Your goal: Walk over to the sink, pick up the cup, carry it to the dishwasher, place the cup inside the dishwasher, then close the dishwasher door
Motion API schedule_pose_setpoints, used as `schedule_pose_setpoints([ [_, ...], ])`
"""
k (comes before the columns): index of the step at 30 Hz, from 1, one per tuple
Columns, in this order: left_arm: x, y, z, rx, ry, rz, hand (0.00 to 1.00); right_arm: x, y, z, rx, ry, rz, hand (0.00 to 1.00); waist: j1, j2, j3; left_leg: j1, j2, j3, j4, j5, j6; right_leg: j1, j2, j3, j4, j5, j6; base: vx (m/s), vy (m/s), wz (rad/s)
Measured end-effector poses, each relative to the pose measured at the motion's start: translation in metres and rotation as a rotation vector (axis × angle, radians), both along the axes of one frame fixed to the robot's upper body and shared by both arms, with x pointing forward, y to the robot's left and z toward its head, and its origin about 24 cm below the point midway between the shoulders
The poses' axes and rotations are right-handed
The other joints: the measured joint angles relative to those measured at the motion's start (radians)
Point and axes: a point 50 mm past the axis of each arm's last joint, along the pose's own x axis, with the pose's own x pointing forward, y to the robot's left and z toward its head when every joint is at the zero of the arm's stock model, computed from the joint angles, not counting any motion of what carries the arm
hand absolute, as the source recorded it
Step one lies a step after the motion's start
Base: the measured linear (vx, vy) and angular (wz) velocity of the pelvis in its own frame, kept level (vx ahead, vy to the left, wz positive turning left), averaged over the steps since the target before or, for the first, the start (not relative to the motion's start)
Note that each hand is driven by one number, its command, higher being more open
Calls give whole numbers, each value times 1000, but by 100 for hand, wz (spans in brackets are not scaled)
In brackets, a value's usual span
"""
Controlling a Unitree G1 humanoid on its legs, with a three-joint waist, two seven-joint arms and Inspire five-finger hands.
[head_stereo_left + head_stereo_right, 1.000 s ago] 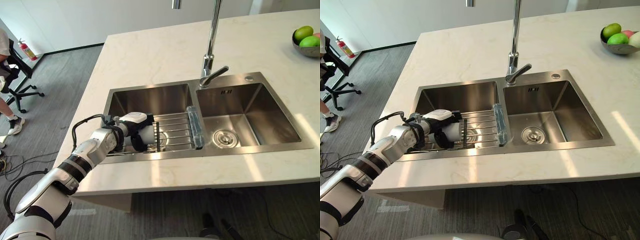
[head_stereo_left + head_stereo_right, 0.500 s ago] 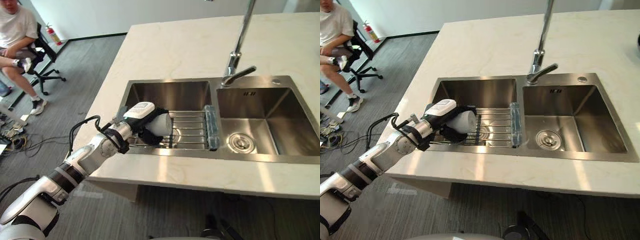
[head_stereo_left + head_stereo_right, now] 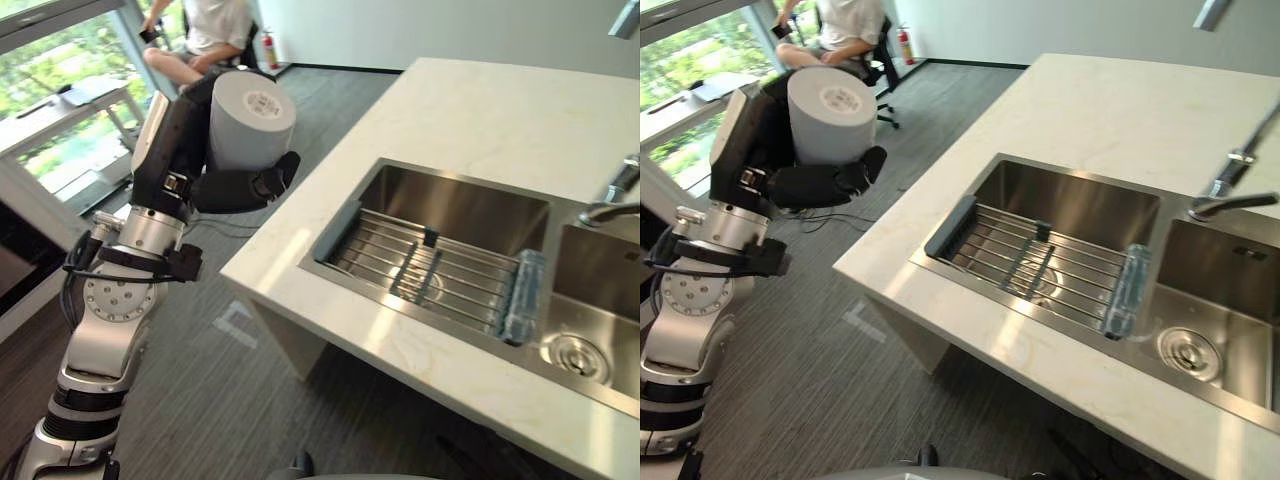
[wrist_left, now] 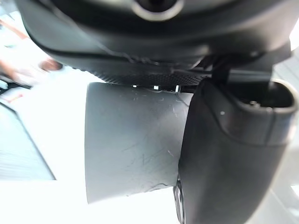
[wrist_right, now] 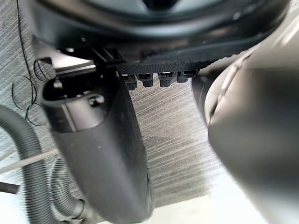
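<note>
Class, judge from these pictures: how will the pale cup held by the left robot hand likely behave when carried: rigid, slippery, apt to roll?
The cup is probably rigid: its wall looks cleanly round within the left robot hand. Its smooth sides look slippery, so it may slide. Laid sideways, the round body would likely roll.

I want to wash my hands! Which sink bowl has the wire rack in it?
The left bowl; the wire rack spans it. The right bowl has no rack.

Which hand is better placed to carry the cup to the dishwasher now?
Left. The left hand has its fingers curled round the cup, raised beside the counter, clear of the sink. The right hand hangs over the floor, with no cup.
</note>
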Motion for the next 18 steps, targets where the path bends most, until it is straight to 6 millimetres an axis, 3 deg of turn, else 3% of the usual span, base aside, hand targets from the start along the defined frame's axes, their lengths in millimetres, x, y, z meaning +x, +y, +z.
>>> schedule_pose_setpoints([
  [1, 0, 0, -5, 6, 15, 9, 0, -5, 1, 0, -5, 3, -18, 100, 3, -8, 5, 2, 18, 108, 12, -19, 54, 29, -7, -59, 12, -1, 0, -73, 116, 157],
  [6, -1, 0, -5, 46, -8, 20, 0, -7, -5, 3, -43, -2, 10, 100, 6, -17, 13, -11, 36, 399, 63, -25, 52, 94, -73, -238, 95, -36, 4, -35, 135, 136],
  [9, -3, -1, 0, 32, -48, 0, 0, 0, -3, 3, -47, -18, 55, 100, 0, -31, 23, -10, 26, 531, 67, -33, 55, 136, -83, -315, 67, -52, 6, -5, 155, 125],
  [15, -7, 3, 2, -11, -59, -4, 0, 20, 8, 2, -39, -44, 146, 100, 51, -40, 36, -13, -75, 486, -10, 2, 81, 161, -114, -345, 76, -56, 23, -25, 108, 57],
  [18, -13, 9, 3, -70, -77, 13, 0, 28, 12, 2, -48, -62, 162, 100, 53, -52, 42, -42, -111, 411, -1, -5, 100, 173, -143, -366, 133, -25, 26, 48, 67, 77],
])
